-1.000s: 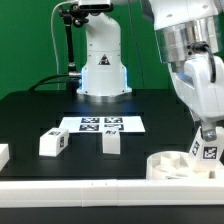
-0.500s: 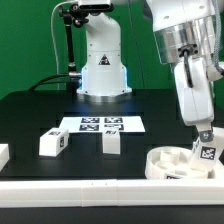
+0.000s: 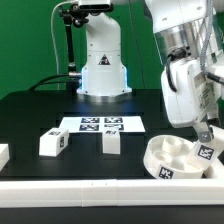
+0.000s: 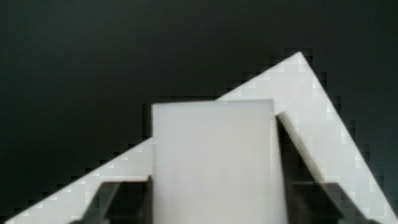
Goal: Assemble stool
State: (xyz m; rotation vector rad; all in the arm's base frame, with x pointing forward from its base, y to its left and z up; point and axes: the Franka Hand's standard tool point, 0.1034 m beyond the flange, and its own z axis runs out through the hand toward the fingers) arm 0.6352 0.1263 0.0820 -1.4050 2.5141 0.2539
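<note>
The black table (image 3: 30, 115) holds the seat (image 3: 170, 152) at the exterior view's right. A leg (image 3: 52, 143) and a second leg (image 3: 111, 142) lie by the marker board (image 3: 100, 124). A third leg (image 3: 208, 153) stands in the seat, between the fingers of the gripper (image 3: 204, 133); gripped or let go, I cannot tell.

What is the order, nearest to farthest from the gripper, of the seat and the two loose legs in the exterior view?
1. seat, beneath the gripper, exterior view's right.
2. middle leg, by the marker board.
3. far leg, exterior view's left.
</note>
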